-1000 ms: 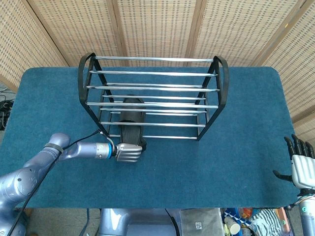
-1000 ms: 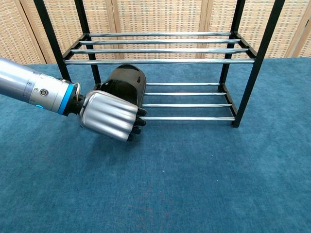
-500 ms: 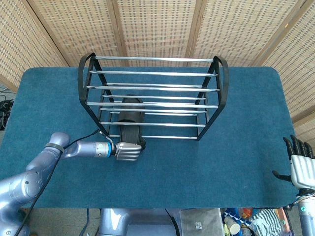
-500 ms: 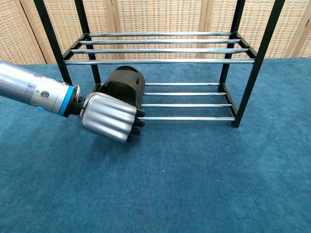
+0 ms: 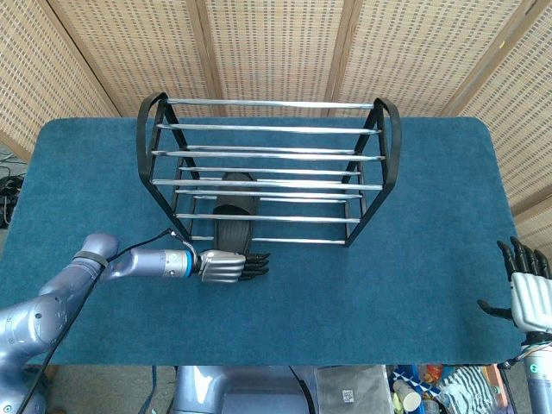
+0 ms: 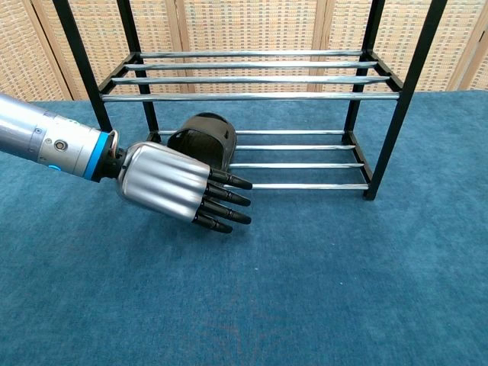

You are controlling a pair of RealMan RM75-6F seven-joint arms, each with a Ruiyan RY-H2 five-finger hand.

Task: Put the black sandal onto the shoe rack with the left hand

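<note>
The black sandal (image 5: 232, 213) (image 6: 203, 137) lies on the lower rails of the black-and-chrome shoe rack (image 5: 269, 164) (image 6: 305, 164), near its left end. My left hand (image 5: 228, 266) (image 6: 175, 185) hovers just in front of the sandal's near end, fingers stretched out and spread, holding nothing. Whether it still touches the sandal is hidden by the hand itself. My right hand (image 5: 524, 289) hangs open off the table's right front corner, seen only in the head view.
The rack stands mid-table on a blue cloth (image 5: 414, 267). Its upper tier (image 6: 252, 76) carries nothing. Woven screens (image 5: 276, 47) close off the back. Clutter (image 5: 431, 384) lies on the floor below the front edge.
My left hand's fingers went from curled around the sandal's near end to stretched out flat, letting the sandal go. The sandal sits slightly lower and further right on the lower rails.
</note>
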